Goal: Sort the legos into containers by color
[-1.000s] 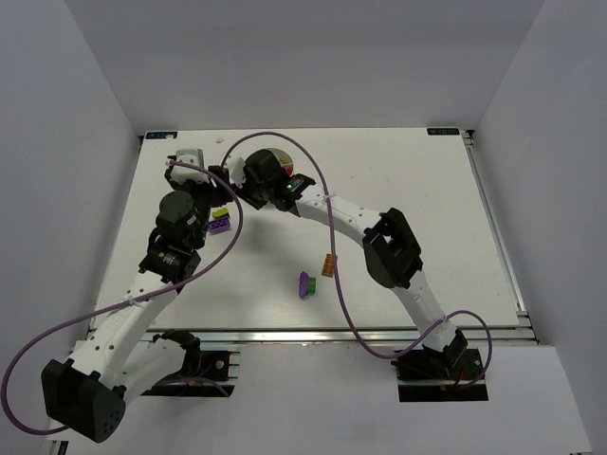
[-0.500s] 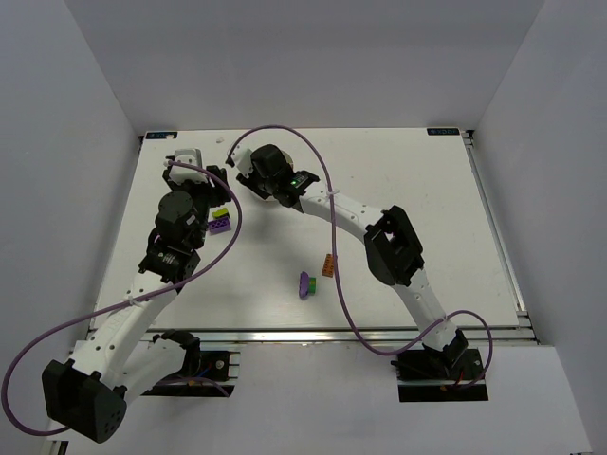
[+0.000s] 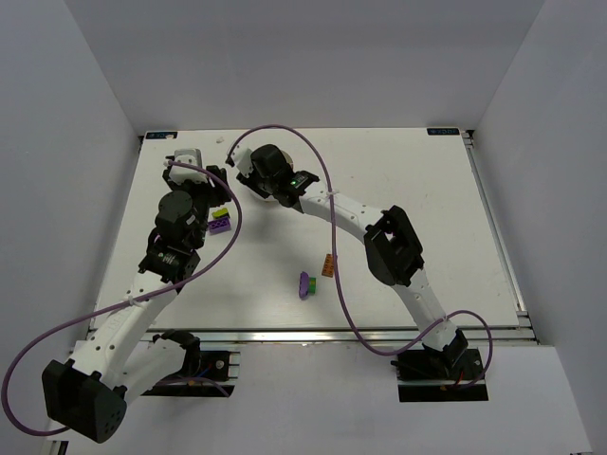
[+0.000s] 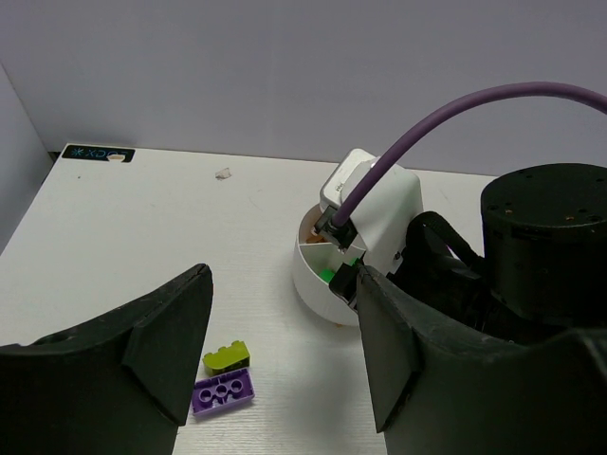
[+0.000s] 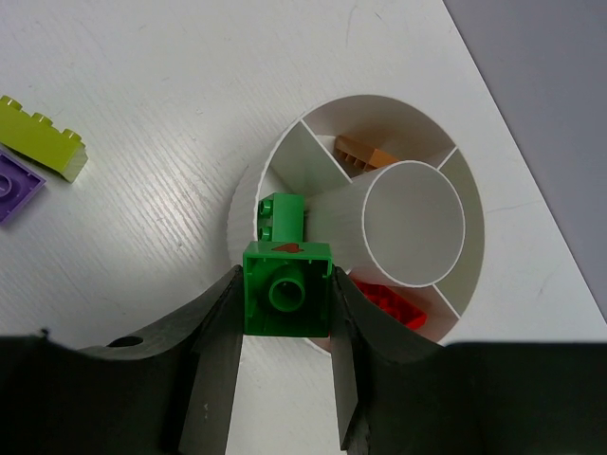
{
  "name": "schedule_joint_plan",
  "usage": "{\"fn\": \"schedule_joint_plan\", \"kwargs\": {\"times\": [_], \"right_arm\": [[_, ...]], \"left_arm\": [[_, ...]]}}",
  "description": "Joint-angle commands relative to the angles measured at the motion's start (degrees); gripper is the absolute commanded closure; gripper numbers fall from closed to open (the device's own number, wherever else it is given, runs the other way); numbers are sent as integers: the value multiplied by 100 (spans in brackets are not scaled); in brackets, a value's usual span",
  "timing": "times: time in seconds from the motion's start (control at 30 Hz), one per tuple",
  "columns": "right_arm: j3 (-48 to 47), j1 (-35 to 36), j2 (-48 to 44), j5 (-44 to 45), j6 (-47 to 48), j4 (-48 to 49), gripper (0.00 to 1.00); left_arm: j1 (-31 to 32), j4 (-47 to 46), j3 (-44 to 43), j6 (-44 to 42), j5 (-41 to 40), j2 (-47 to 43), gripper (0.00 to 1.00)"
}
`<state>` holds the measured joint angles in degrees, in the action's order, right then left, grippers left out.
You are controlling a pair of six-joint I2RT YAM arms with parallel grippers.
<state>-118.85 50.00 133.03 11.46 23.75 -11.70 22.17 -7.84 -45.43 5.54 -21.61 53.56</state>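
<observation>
My right gripper is shut on a green brick, held over the near rim of the white dish. The wedge just beyond it holds another green brick. Other wedges hold an orange brick and a red brick; the centre well is empty. My left gripper is open and empty, above a lime brick and a purple brick lying left of the dish. In the top view the right wrist hides the dish.
A purple-and-lime piece and an orange brick lie mid-table near the right arm's elbow. The lime brick and purple brick lie beside the left wrist. A purple cable loops over both arms.
The right wrist moved slightly away from the bases over the dish, covering it in the top view, then held still. The left arm has not moved.
</observation>
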Motion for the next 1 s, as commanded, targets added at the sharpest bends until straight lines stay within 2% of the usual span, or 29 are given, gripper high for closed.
{"fn": "schedule_joint_plan", "kwargs": {"times": [0.0,0.97], "right_arm": [[-174,10,-58,75,60,265,100],[-156,1,-58,31,95,256,100]], "left_arm": [[-38,-87,17,-18,51,-109,29],[-38,-87,17,-18,139,-91,29]]}}
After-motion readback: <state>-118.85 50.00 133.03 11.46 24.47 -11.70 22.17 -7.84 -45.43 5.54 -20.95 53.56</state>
